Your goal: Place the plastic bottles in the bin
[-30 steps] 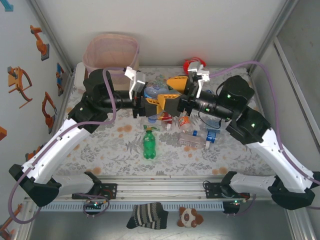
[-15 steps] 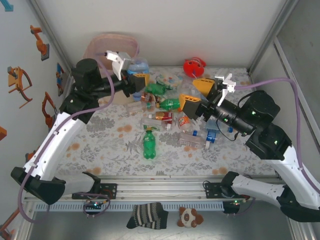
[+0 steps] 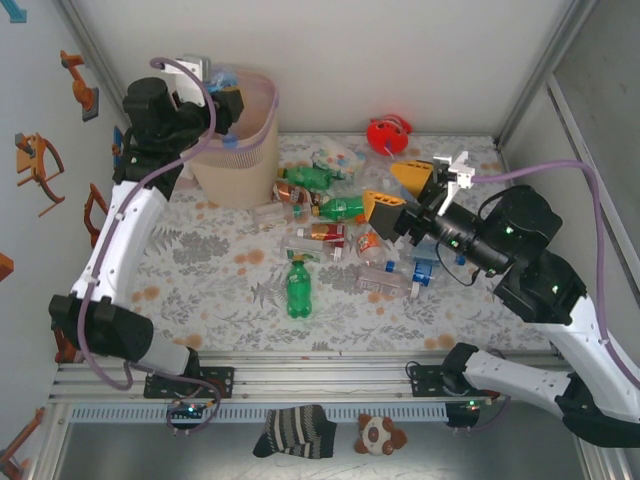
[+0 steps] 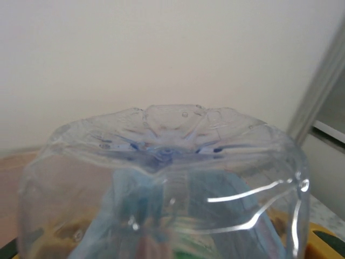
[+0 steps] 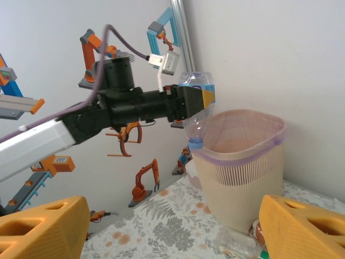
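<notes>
My left gripper (image 3: 222, 102) is raised at the far left and shut on a clear plastic bottle (image 3: 226, 118) that hangs blue cap down over the near-left rim of the pale pink bin (image 3: 238, 172). In the right wrist view, the bottle (image 5: 195, 116) in the left gripper (image 5: 197, 101) has its cap level with the rim of the bin (image 5: 242, 183). Its ribbed base (image 4: 167, 162) sits right against the left wrist camera. My right gripper (image 3: 400, 193) hovers open over the pile, with nothing between its yellow fingers (image 5: 43, 226). Several bottles lie on the table, among them green ones (image 3: 298, 288) (image 3: 340, 208) and a clear one (image 3: 385, 278).
A red round toy (image 3: 388, 133) sits at the back of the table. A small blue-and-white object (image 3: 425, 272) lies right of the pile. A sock (image 3: 295, 430) and a plush toy (image 3: 380, 433) lie beyond the front rail. Walls close in on the left, back and right.
The left arm swung from the middle of the table up to the bin, carrying the clear bottle. The right gripper drew back to the right, away from the left one.
</notes>
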Controlling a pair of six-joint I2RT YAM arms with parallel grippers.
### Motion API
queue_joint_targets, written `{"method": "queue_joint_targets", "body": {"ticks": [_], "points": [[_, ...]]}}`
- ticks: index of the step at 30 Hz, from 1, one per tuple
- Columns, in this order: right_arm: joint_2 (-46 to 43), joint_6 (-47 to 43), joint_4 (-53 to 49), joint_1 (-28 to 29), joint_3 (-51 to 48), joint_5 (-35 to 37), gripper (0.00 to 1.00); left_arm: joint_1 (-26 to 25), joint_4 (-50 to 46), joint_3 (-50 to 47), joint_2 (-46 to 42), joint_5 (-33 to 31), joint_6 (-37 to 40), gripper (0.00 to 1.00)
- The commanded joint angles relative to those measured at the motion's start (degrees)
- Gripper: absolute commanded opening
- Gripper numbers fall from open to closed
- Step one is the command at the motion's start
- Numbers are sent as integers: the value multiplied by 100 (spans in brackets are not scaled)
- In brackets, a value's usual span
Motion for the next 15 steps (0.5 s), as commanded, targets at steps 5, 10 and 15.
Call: {"method": "queue_joint_targets", "body": {"ticks": [5, 10, 15], "points": [[-186, 9, -73, -2, 28, 193, 81, 370, 100, 947, 933, -686, -846, 44], [-212, 36, -82, 3, 20, 237, 80, 377, -486, 1659, 1584, -1383, -1409, 45], [-231, 53, -100, -6, 20, 273, 80, 248, -513, 1708, 1888, -2524, -1743, 44]]}}
